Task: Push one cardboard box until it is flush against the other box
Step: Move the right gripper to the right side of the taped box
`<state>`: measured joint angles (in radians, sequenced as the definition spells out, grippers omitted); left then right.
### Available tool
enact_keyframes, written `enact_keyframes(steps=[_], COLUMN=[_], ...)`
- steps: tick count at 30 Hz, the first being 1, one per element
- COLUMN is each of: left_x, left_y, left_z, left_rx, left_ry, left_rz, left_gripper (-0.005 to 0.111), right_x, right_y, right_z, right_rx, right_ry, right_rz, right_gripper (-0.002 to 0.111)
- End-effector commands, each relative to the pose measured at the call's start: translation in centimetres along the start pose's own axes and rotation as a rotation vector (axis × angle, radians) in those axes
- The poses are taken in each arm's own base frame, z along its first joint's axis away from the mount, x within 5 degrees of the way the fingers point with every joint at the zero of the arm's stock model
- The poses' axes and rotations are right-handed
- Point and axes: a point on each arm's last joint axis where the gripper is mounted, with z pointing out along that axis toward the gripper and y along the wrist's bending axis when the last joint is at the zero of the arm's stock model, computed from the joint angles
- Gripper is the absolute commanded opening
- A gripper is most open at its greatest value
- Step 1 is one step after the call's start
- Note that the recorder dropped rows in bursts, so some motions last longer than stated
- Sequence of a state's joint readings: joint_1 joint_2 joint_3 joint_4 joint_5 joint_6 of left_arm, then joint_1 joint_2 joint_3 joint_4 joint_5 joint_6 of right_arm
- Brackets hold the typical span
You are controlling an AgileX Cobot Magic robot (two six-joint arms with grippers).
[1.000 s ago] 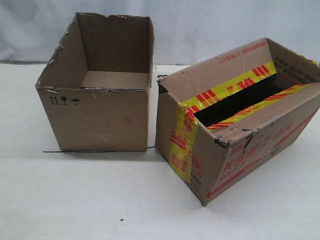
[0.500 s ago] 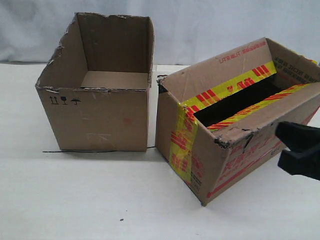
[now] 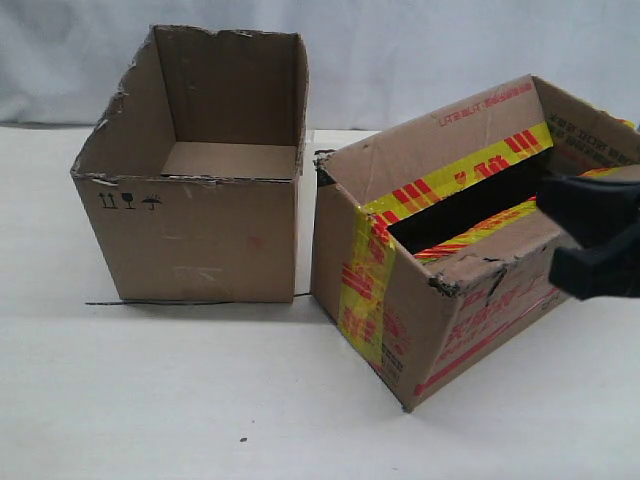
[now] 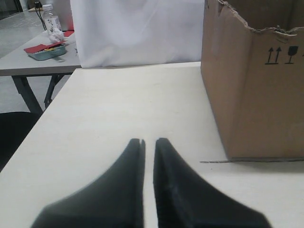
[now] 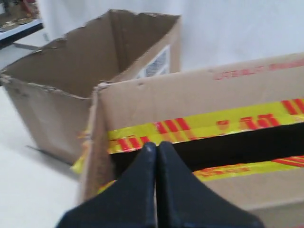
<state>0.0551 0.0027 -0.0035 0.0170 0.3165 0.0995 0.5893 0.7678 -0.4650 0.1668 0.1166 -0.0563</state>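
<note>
The cardboard box (image 3: 450,290), banded with yellow-and-red tape, stands skewed on the right of the white table. Only its back left corner comes close to the other box (image 3: 190,230), the plain open carton on the left; a wedge-shaped gap separates their near corners. My right gripper (image 3: 550,235) reaches in from the right edge, level with the taped box's top at its right end. In the right wrist view that gripper (image 5: 156,145) is shut and empty over the taped box (image 5: 213,95), with the plain carton (image 5: 71,71) beyond. My left gripper (image 4: 148,142) hovers above the table, nearly closed and empty, beside the plain carton (image 4: 256,95).
A thin black strip (image 3: 160,302) lies along the plain carton's front base. A white cloth (image 3: 420,50) hangs behind the table. Past the table's left edge (image 4: 52,109) a second table (image 4: 28,64) carries a bottle (image 4: 50,21) and a tray.
My right gripper came into the exterior view from the right edge, then rose and moved left to the taped box's top. Neither box has shifted.
</note>
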Motion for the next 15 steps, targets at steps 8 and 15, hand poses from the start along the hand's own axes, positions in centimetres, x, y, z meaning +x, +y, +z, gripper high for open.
enact_keyframes(steps=[8,15], left_x=[0.0,0.0], left_y=[0.0,0.0], left_z=[0.0,0.0], left_rx=[0.002,0.002], left_ry=[-0.007,-0.007], left_rz=[-0.01,-0.01], left_gripper=[0.0,0.0], right_x=[2.0,5.2], right_y=[-9.8,-13.2], right_z=[-1.2,2.4], right_rx=[0.566,0.635], right_ry=[0.06,0.173], right_rz=[0.322,0.39], right_gripper=[0.0,0.0])
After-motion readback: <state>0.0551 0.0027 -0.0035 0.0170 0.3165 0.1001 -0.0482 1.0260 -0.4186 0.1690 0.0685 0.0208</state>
